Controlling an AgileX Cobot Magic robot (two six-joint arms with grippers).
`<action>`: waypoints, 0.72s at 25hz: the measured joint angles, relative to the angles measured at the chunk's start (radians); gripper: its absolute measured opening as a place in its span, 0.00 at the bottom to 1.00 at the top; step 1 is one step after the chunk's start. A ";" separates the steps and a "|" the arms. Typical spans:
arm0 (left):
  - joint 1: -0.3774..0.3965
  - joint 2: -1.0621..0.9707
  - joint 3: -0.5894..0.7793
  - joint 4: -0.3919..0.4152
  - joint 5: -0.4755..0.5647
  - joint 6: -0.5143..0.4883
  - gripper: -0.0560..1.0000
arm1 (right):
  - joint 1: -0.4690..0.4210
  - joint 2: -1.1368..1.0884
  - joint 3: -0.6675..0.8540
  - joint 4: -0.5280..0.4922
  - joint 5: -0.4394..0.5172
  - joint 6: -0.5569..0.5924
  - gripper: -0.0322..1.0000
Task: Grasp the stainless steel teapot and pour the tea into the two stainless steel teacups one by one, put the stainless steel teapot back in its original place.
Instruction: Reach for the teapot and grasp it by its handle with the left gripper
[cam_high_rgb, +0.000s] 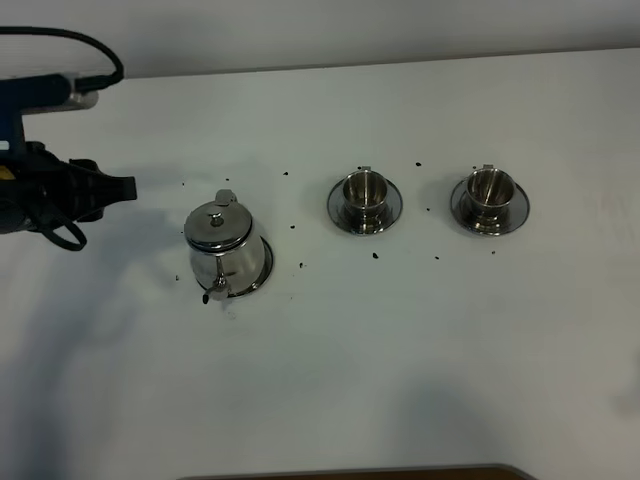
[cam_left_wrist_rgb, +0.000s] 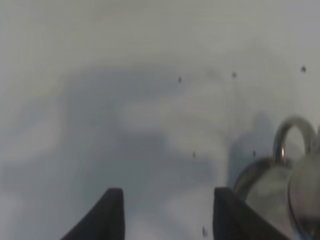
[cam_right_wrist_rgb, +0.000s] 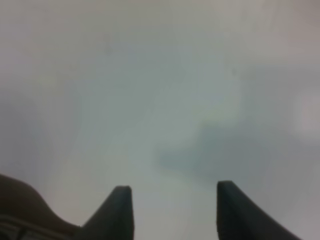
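The stainless steel teapot (cam_high_rgb: 226, 250) stands upright on its round saucer, the original place (cam_high_rgb: 265, 272), left of centre on the white table. The two stainless steel teacups (cam_high_rgb: 365, 190) (cam_high_rgb: 488, 187) sit on their own saucers to its right, in a row. My left gripper (cam_high_rgb: 122, 188) hovers left of the pot, apart from it and open. In the left wrist view its dark fingers (cam_left_wrist_rgb: 112, 215) stand apart with nothing between them, and the teapot (cam_left_wrist_rgb: 300, 185) with its loop handle shows at the edge. The right gripper (cam_right_wrist_rgb: 172, 212) is open over bare table and does not appear in the exterior view.
Small dark specks (cam_high_rgb: 376, 255) lie scattered on the white table (cam_high_rgb: 400, 380) around the pot and cups. A dark edge (cam_high_rgb: 350, 472) runs along the table's front.
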 joint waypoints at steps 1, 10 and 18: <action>-0.006 0.014 -0.014 0.000 0.000 0.007 0.49 | 0.000 -0.036 0.019 0.000 -0.002 0.000 0.41; -0.101 0.084 -0.123 0.000 0.003 0.043 0.49 | 0.000 -0.203 0.141 0.054 -0.118 -0.009 0.41; -0.101 0.088 -0.130 0.000 0.001 0.070 0.49 | 0.000 -0.204 0.108 0.110 0.020 -0.023 0.41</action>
